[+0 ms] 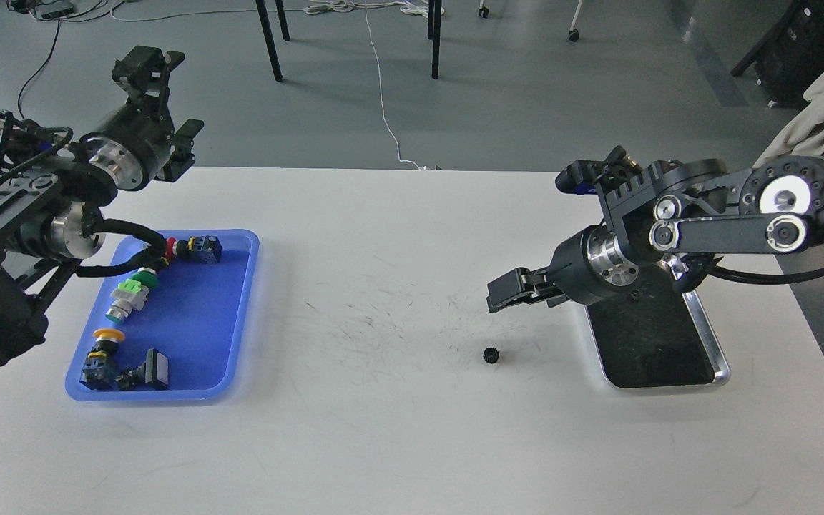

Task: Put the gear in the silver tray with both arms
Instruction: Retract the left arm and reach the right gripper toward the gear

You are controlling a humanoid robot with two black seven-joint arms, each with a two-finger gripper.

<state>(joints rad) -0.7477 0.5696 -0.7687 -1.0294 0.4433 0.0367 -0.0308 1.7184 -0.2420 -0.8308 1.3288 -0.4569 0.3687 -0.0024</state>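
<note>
A small black gear (491, 355) lies on the white table (398, 429), left of the silver tray (717, 349). My right arm reaches in over the tray's far left corner and hides it. My right gripper (506, 293) points left, above and slightly right of the gear and apart from it. Its fingers overlap side-on, so I cannot tell their gap. My left gripper (162, 104) is raised past the table's far left edge, open and empty.
A blue plastic tray (240, 315) at the left holds several push-button switches and connectors. Black chair legs and white cables are on the floor beyond the table. The table top between the trays is scuffed.
</note>
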